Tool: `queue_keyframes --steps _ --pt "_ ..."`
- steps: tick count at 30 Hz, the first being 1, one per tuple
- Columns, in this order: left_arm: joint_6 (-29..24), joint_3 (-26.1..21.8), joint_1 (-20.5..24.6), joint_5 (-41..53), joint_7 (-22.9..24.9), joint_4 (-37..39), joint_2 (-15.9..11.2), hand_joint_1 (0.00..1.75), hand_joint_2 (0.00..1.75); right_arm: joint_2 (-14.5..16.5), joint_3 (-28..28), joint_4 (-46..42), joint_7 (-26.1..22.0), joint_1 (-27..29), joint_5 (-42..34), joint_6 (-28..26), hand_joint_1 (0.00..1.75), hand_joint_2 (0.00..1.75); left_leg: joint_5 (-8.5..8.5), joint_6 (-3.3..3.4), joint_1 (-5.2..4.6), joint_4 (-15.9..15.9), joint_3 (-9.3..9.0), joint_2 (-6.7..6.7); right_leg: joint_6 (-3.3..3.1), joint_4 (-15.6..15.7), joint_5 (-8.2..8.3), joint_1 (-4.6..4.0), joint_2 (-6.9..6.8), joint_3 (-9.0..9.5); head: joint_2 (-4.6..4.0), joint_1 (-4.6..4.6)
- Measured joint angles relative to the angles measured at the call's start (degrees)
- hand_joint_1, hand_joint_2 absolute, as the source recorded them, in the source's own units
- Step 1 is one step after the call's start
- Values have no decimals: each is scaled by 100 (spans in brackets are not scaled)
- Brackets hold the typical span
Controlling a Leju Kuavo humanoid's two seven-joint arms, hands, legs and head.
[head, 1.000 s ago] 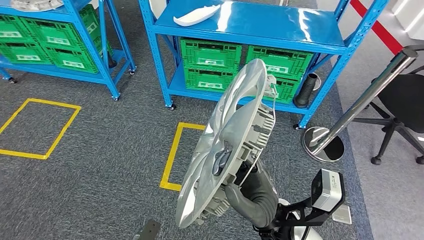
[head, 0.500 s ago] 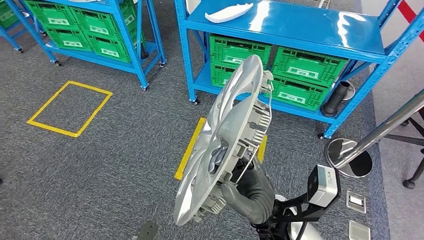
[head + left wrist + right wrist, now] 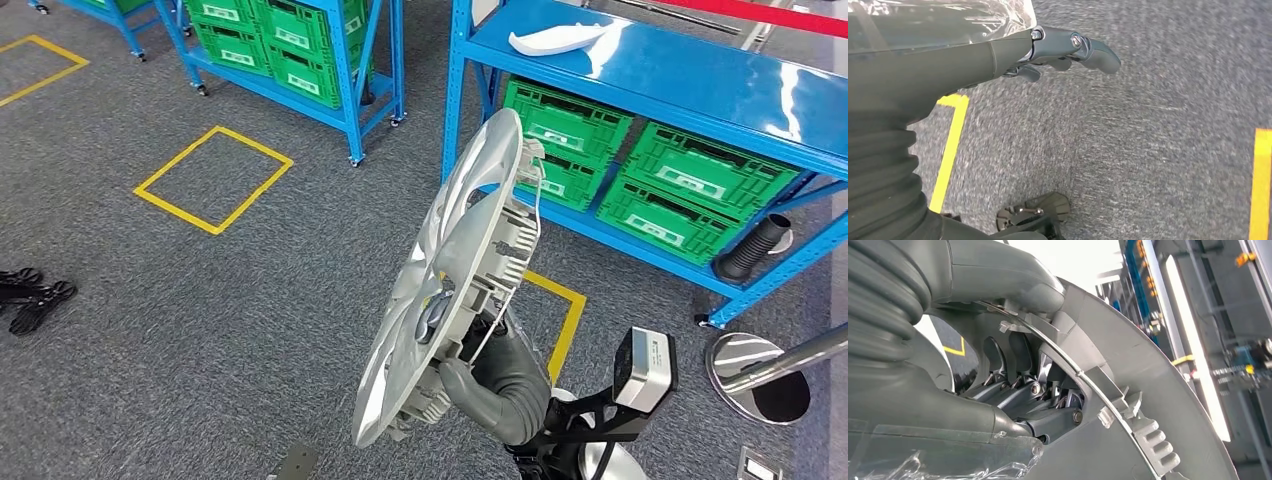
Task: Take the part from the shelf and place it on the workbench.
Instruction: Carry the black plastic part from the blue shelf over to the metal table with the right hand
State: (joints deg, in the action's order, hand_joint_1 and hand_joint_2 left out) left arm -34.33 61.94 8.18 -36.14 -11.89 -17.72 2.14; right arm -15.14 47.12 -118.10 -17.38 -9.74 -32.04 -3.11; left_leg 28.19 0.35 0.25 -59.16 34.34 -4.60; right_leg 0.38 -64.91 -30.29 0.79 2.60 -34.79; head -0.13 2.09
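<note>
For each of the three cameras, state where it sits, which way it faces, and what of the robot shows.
Head view: high on the body, looking down at grey carpet and blue shelves; right hand grips the silver wheel cover.
Left wrist view: behind the left hand, facing carpet with yellow floor tape.
Right wrist view: behind the right hand, facing the cover's ribbed back.
Shared: head and right wrist views show the cover.

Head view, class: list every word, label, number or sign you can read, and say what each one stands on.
No text can be read.
White labels on the green plastic crates on the blue metal shelf: too small to read.
Silver round wheel cover held by the right hand: no lettering visible.
Yellow tape squares on the grey carpet: outlines only, no words.
</note>
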Motion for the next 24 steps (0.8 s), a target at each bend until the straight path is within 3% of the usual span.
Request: queue_keyframes --steps 2,3,5,7,9,11,12,14,16,18,20,22,24 --pt "8 -2 0 -58 -17 1 1 0 175 -3 8 -6 70 -53 6 -22 175 175 -15 -70 19 -49 85 -131 -23 385 91 18 242 146 0 -12" --pt "10 -3 -12 -72 -35 2 1 0 175 -5 12 -9 94 -75 6 -28 175 175 -39 -113 32 -55 131 -199 -37 413 73 13 257 149 0 -15" --pt "22 -3 -56 -72 -86 2 5 0 175 -9 21 -13 144 -136 6 -40 175 175 -61 -187 49 -54 184 -274 -91 459 87 14 113 153 0 -15" --pt "28 -1 -79 -69 -138 3 19 0 175 -10 29 -18 190 -205 6 -58 175 175 91 -246 31 -259 290 -62 -155 512 115 37 -57 178 0 -55" --pt "33 -1 -70 -69 -164 4 37 0 175 -11 34 -26 230 -249 5 -74 175 175 422 -300 37 -871 567 256 -193 526 119 31 -239 189 0 -102" --pt "51 -1 -75 -68 -168 4 50 0 175 -13 45 -28 276 -272 2 -87 175 175 604 -330 54 -1427 799 365 -202 522 109 20 -422 188 0 -108" --pt "64 0 -83 -70 -168 5 55 0 175 -13 52 -28 299 -287 -4 -97 175 175 553 -331 56 -1453 791 380 -200 521 104 18 -504 189 0 -109" --pt "84 1 -94 -82 -168 7 57 0 175 -14 68 -28 332 -340 -28 -120 175 175 217 -299 47 -898 474 451 -182 521 91 15 -641 202 0 -109" --pt "86 1 -86 -99 -170 8 59 0 175 -16 81 -29 351 -408 -50 -143 175 175 2 -227 -11 -219 109 671 -139 523 73 -7 -754 220 0 -108" --pt "86 1 -86 -113 -173 9 65 0 175 -20 93 -30 362 -456 -58 -155 175 175 0 -157 -69 10 14 778 -80 528 63 -27 -847 232 0 -102" --pt "85 0 -107 -122 -173 21 68 0 175 -22 113 -30 371 -507 -65 -162 175 175 -22 -97 -62 38 36 675 -17 536 45 -22 -919 246 0 -97" --pt "83 -1 -115 -126 -170 36 74 0 175 -25 130 -31 374 -555 -71 -166 175 175 -57 -39 -29 83 29 572 35 398 -92 -7 -737 196 0 -89" --pt "84 -2 -102 -125 -168 44 88 0 175 -32 136 -31 375 -570 -72 -168 175 175 -77 2 -12 102 25 461 51 -169 -418 3 -420 -61 0 -59"
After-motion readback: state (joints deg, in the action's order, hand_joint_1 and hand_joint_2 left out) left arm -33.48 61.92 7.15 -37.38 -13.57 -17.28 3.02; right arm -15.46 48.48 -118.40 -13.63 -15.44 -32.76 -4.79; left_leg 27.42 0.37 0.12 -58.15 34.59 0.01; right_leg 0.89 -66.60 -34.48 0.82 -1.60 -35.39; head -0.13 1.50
